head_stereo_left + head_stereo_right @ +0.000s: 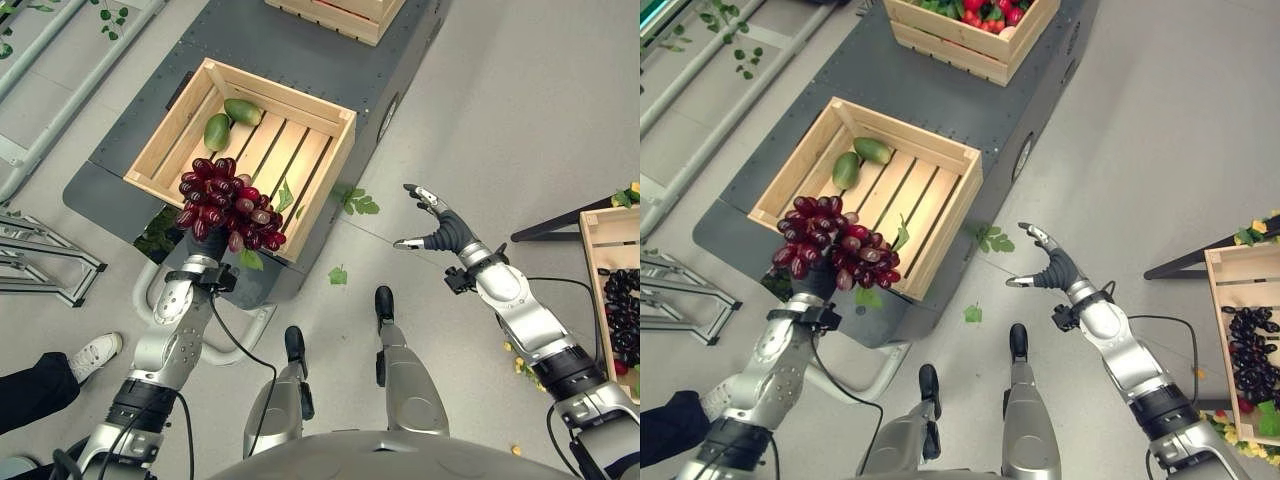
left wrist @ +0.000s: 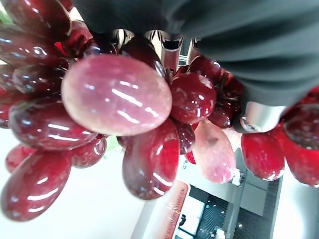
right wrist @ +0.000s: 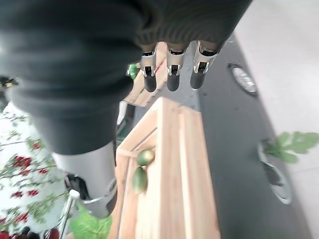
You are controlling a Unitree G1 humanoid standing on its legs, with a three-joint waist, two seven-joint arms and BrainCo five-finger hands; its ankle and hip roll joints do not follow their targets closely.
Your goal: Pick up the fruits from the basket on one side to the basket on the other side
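My left hand is shut on a big bunch of red grapes and holds it up over the near edge of a slatted wooden crate. In the left wrist view its fingers curl in behind the grapes. Two green fruits lie in the crate's far corner. My right hand hangs open over the floor to the crate's right, with nothing in it. At the right edge a second wooden basket holds dark grapes.
The crate stands on a dark grey platform. Another crate with red fruit sits at its far end. Green leaves lie on the floor. A metal frame and a person's white shoe are at the left.
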